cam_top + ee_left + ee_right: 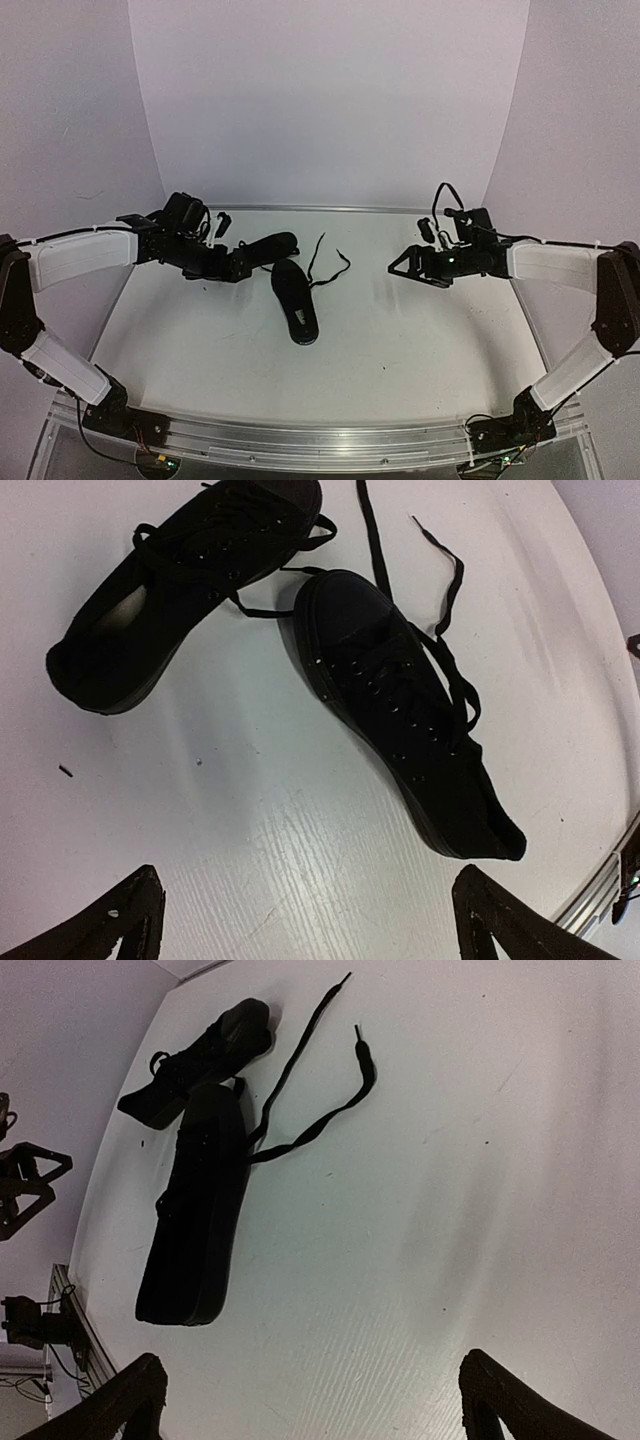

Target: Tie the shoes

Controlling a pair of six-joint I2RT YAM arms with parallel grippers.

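L pincer [310,920] hovering over table [250,830], fingers wide apart, gripping nothing. Far shoe [185,580] lying ahead-left of it, near shoe [410,720] ahead-right, toes close together. Laces [445,590] trailing loose beyond near shoe. R pincer [310,1400] also gaping, empty; both shoes sitting well ahead-left of it.

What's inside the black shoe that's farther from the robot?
Through the opening of the far shoe only a pale insole shows. The toe end is covered by the shoe's top and its laces, so whatever is in there cannot be seen.
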